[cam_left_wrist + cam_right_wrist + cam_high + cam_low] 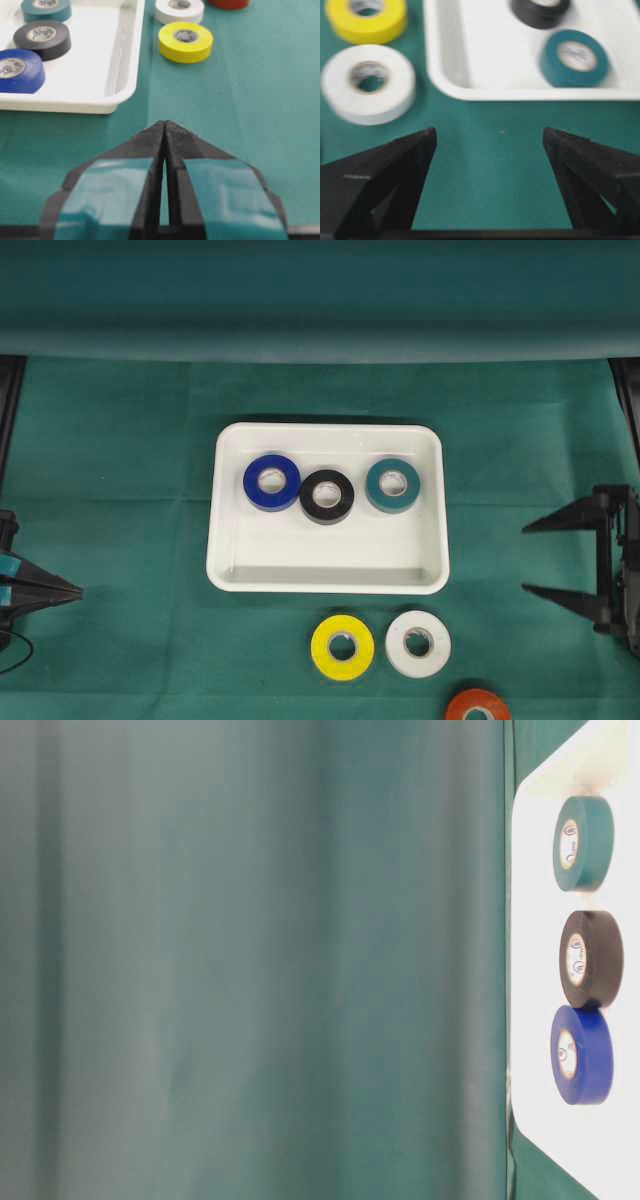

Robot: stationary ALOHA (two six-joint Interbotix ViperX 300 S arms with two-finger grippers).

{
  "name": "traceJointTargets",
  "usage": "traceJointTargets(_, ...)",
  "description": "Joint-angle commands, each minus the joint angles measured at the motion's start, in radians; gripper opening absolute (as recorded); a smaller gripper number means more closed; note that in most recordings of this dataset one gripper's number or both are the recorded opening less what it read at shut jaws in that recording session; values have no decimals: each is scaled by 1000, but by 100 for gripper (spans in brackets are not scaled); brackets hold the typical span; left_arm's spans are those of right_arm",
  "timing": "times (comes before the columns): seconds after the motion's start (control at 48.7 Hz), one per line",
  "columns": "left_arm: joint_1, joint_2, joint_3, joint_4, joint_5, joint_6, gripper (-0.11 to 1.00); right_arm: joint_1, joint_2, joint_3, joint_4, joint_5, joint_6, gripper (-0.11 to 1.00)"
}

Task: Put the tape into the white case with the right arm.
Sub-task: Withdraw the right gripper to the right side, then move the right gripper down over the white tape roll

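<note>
My right gripper (528,557) hangs spread wide and empty over the green cloth (120,490), well right of the white case (230,570). My left gripper (165,125) is pinched closed. Blue (271,481), black (327,495) and teal (392,485) rolls lie in the case; the yellow (342,646), white (418,643) and orange (477,707) rolls lie outside, in front of it.

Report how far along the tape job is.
Done: blue tape, black tape and teal tape lie in the white case. In hand: nothing; right gripper open, empty. Left: yellow tape, white tape, orange tape on the cloth.
</note>
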Motion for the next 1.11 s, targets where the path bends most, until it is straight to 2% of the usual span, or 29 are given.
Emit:
traceJointTargets(0.0,0,18,-14,0,-6,0,0,52,9,-14,2,-9,0,73)
traceJointTargets(0.164,0,18,-14,0,-6,0,0,161,11,-12,-2,-5,0,73)
traceJointTargets(0.349,2,18,-14,0,-6,0,0,236,21,-15,-2,23,0,73)
traceJointTargets(0.821,0,18,-14,0,-8,0,0,244,57,-31,-2,38,0,73)
traceJointTargets(1.088,0,18,-14,-2,-8,0,0,247,156,-77,6,38,3,73)
